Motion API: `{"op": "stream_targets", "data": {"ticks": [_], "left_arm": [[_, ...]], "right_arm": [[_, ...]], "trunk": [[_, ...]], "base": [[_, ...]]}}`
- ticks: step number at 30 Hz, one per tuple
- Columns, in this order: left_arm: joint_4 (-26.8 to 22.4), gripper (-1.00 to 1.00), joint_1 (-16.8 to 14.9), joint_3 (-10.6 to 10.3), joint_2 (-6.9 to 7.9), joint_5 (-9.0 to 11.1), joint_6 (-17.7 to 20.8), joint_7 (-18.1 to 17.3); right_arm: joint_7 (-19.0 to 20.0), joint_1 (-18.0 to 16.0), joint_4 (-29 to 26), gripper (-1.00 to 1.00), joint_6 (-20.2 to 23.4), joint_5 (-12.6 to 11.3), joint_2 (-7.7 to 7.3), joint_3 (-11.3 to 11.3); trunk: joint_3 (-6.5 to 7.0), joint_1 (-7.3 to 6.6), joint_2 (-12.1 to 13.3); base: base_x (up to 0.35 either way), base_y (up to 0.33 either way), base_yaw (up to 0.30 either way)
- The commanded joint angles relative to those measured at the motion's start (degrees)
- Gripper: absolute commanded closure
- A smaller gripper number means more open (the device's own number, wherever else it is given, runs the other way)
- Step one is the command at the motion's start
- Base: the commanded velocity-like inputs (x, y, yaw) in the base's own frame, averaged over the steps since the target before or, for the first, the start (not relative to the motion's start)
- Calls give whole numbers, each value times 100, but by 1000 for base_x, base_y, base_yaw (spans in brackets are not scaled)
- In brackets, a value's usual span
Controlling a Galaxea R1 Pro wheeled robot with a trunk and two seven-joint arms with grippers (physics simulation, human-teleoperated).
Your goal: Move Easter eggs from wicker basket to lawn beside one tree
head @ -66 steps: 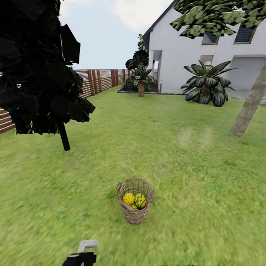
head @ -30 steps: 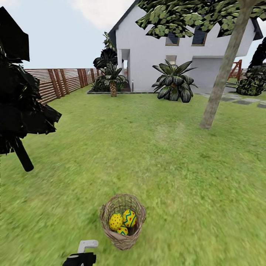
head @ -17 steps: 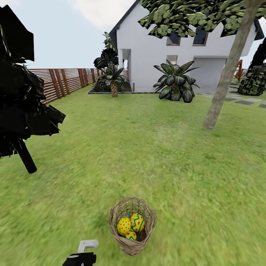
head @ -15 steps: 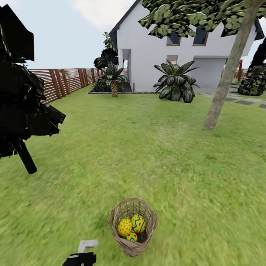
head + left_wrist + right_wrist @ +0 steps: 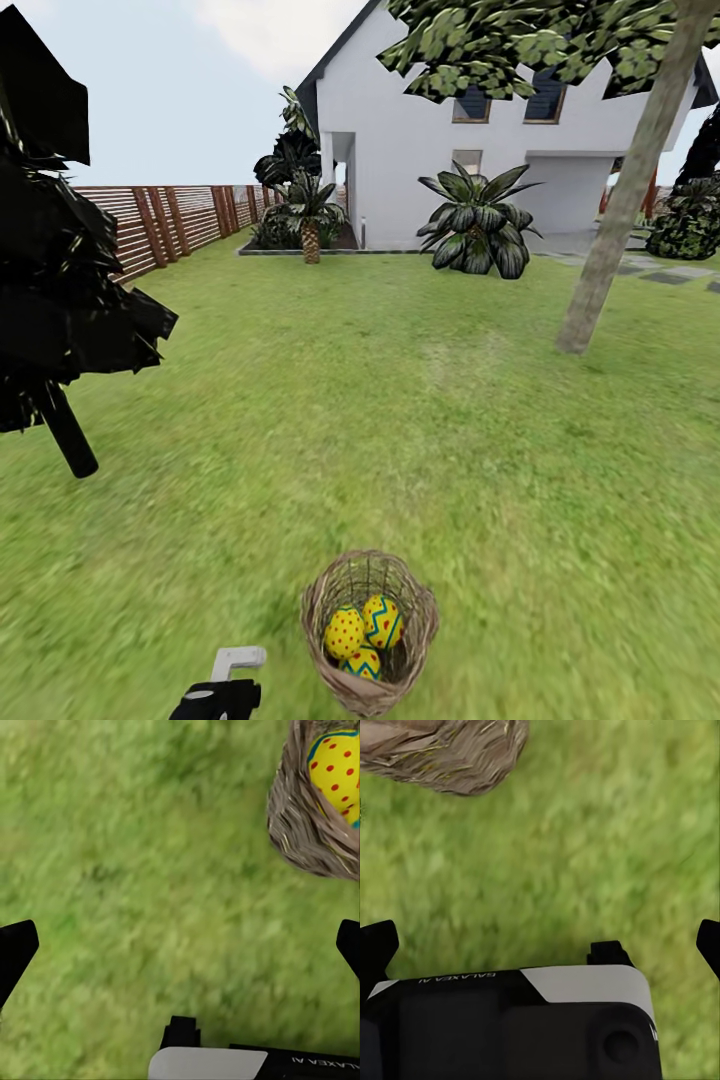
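Grass everywhere: the lawn point(image 5: 420, 420) runs from the robot's feet back to a white house point(image 5: 480, 150) at about 12 o'clock in the head view, with a slatted brown fence point(image 5: 170, 220) off at 10 o'clock. Big black conifer point(image 5: 60, 260) sits at 9 o'clock, and the tree point(image 5: 620, 200) with the bare grey-brown trunk leans up at roughly 2 o'clock, well apart from everything down low. Its top is cut off by the frame.

Closer in, the basket point(image 5: 370, 632) stands upright on the grass at 6 o'clock, and the three eggs point(image 5: 364, 632) are all inside it, bunched together, the lowest one partly hidden behind the basket's near rim.

Head view gives the whole yard; the wrist cameras just give turf close up. The left wrist view catches the basket's woven wall with one red-dotted egg peeking over it, clipped by the edge. The right wrist view gets a bit of the weave, no egg.

Left gripper point(image 5: 180, 945) has its fingers spread wide with nothing between them, basket off beside one fingertip, not touching. Right gripper point(image 5: 540, 945) is spread the same way, empty, over bare grass near the basket.
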Motion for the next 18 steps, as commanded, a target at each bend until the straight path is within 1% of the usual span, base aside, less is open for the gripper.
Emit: {"op": "stream_targets", "data": {"ticks": [1,7,14,17,18], "left_arm": [[-11,-100,-1,-7,0,21,28,30],[-8,-100,-1,-13,0,24,17,40],[-8,-100,-1,-17,0,24,15,33],[-8,-100,-1,-17,0,24,15,19],[-11,-100,-1,-17,0,24,15,14]], "right_arm": [[-2,0,-14,-100,33,7,5,-26],[-2,3,-16,-100,29,13,7,-28],[43,19,-79,-100,15,9,5,-31],[101,44,-367,-100,-182,-27,9,-38],[124,57,-699,-100,-210,-44,15,-45]], "trunk": [[-7,3,-5],[-7,3,-5],[-7,3,-5],[-7,3,-5],[-7,3,-5]], "base": [[203,4,0],[227,1,0],[57,0,0],[12,0,0],[6,0,0]]}}
